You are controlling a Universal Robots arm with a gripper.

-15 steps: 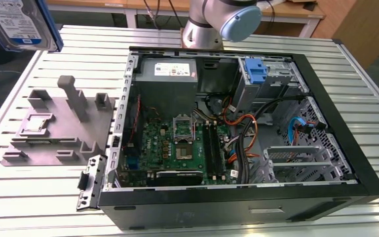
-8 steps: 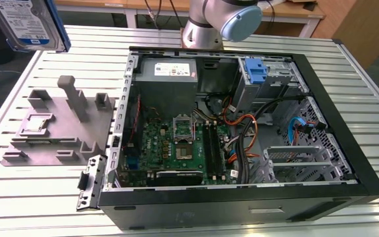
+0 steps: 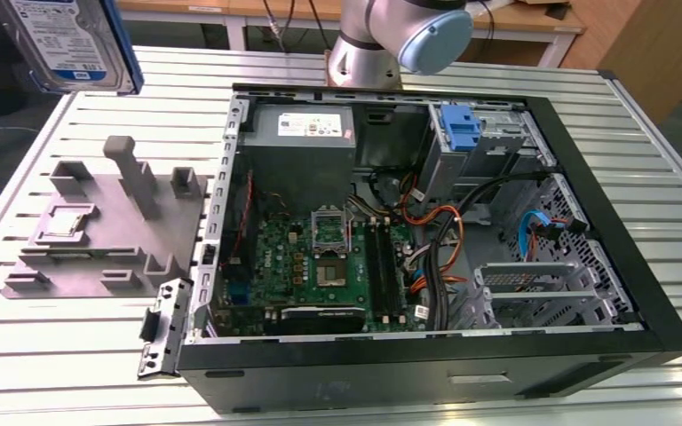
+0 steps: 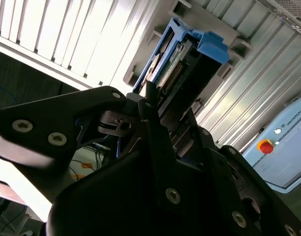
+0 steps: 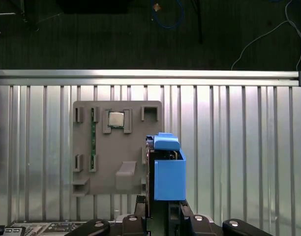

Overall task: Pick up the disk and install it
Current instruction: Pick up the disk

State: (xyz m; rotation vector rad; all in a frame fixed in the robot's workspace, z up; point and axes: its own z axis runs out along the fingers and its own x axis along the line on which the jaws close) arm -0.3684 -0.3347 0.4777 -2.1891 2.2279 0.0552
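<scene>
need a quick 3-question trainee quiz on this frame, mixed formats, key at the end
1. True or false: the disk is lying on the grey fixture.
2. Multiple choice: in the exterior view, where does the open computer case sit relative to the grey fixture? A) on the exterior view's left of it B) on the exterior view's right of it C) stacked on top of it
3. Fill in: in the second wrist view, the hand is shut on the ____.

Key: 1 false, the disk is held in the hand, off the fixture; 2 B; 3 disk.
</scene>
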